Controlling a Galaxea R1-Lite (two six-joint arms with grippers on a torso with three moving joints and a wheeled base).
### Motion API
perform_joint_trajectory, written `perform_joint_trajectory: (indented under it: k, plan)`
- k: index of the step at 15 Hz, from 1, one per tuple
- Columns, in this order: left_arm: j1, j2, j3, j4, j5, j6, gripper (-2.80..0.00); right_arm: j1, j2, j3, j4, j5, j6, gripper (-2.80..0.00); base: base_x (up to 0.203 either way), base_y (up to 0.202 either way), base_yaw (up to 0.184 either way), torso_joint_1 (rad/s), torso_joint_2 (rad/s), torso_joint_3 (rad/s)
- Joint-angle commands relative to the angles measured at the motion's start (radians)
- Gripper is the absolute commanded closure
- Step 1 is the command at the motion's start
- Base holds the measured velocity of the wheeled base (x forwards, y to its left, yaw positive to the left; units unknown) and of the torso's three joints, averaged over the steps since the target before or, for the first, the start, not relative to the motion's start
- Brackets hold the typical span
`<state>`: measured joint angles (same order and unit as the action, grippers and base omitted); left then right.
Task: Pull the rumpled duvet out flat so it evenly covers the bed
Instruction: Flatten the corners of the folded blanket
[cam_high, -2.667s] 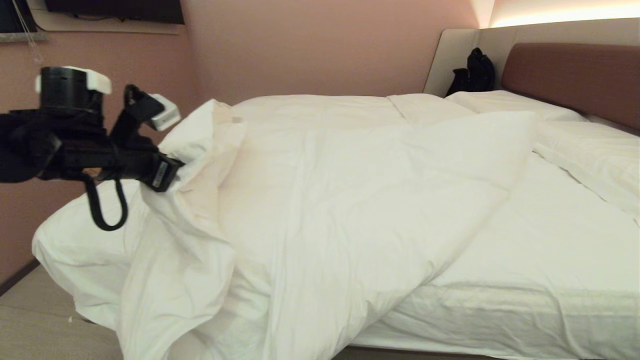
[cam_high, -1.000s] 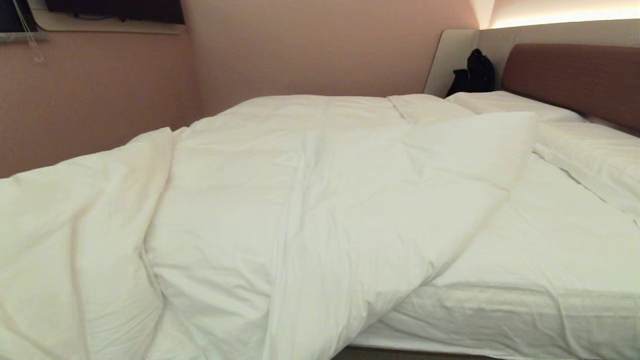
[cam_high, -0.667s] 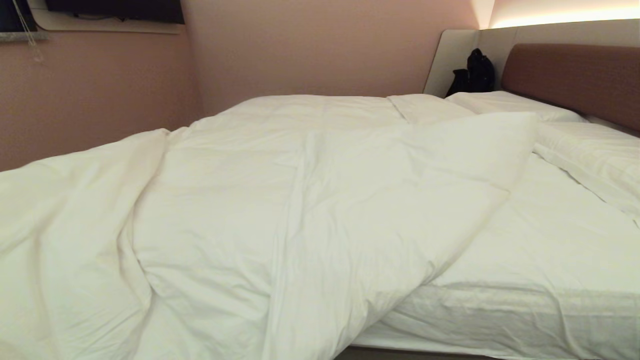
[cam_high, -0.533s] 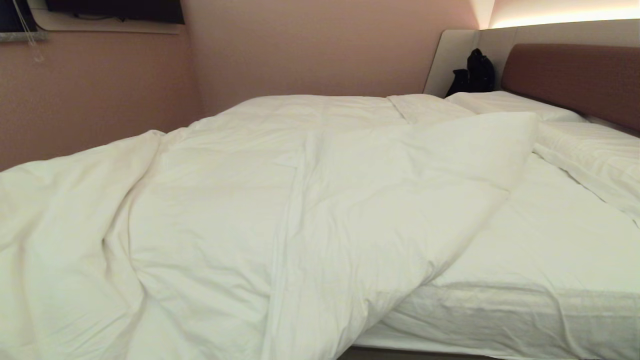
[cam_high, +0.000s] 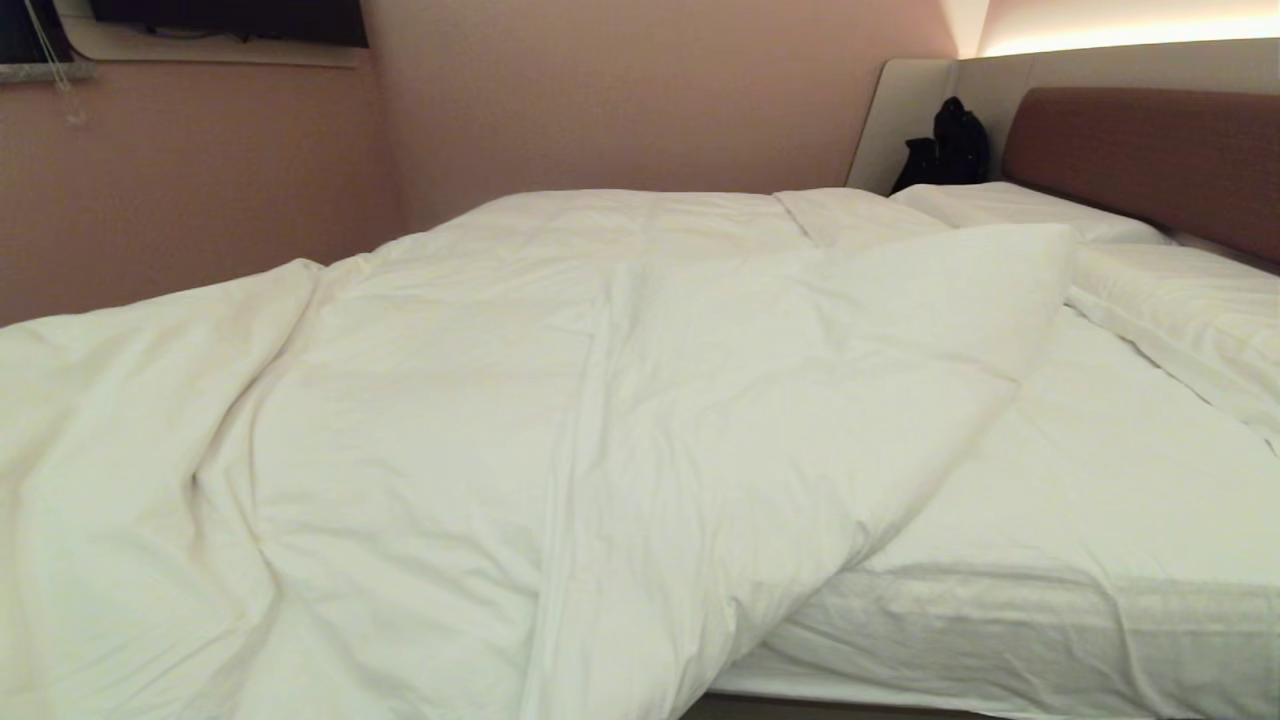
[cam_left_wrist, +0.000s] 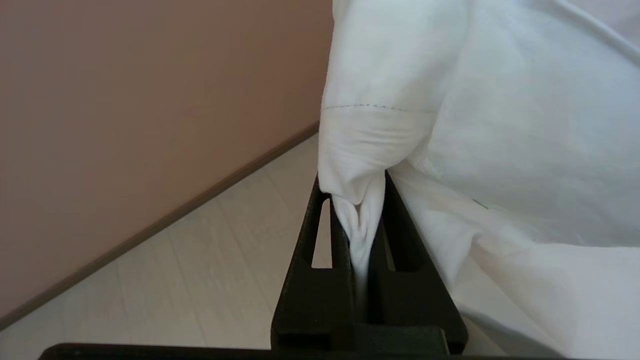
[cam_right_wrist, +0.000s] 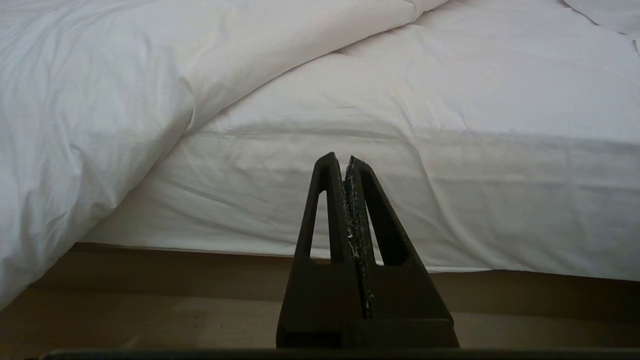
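The puffy white duvet (cam_high: 520, 400) lies across the left and middle of the bed (cam_high: 1080, 500), its near part spilling over the front edge. The right side shows bare fitted sheet. Neither arm shows in the head view. In the left wrist view my left gripper (cam_left_wrist: 357, 190) is shut on a bunched corner of the duvet (cam_left_wrist: 450, 125), above a pale floor beside a pink wall. The right wrist view has my right gripper (cam_right_wrist: 345, 162) shut and empty, low in front of the mattress side (cam_right_wrist: 450, 200), apart from the cloth.
White pillows (cam_high: 1190, 310) lie at the reddish-brown headboard (cam_high: 1150, 150). A black bag (cam_high: 950, 145) sits in the far corner by the cream side panel. Pink walls (cam_high: 200, 190) close in at the left and back. The beige platform base (cam_right_wrist: 150, 280) runs under the mattress.
The left arm has left the head view with the duvet corner. The duvet's left part has spread out toward the near left and settled lower. The right gripper is unmoved.
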<state>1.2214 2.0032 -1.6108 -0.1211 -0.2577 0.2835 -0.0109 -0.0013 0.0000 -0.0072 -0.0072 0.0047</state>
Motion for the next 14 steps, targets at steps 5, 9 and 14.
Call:
perform_joint_trajectory:
  k: [5, 9, 14]
  plan:
    - [0.111, 0.051, 0.086, -0.002, 0.021, 0.099, 0.00, 0.000, 0.001, 0.000, 0.000, 0.000, 0.000, 0.00, 0.000, 0.000, 0.000, 0.000, 0.00, 0.000]
    - [0.131, 0.122, 0.204, -0.160, 0.026, 0.140, 0.00, 0.000, 0.001, 0.000, 0.000, 0.000, 0.000, 0.00, 0.000, 0.000, 0.000, 0.000, 0.00, 0.000]
    - [0.130, 0.193, 0.314, -0.319, 0.029, 0.195, 0.00, 0.000, 0.001, 0.000, 0.000, 0.000, 0.000, 0.00, 0.000, 0.000, 0.000, 0.000, 0.00, 0.000]
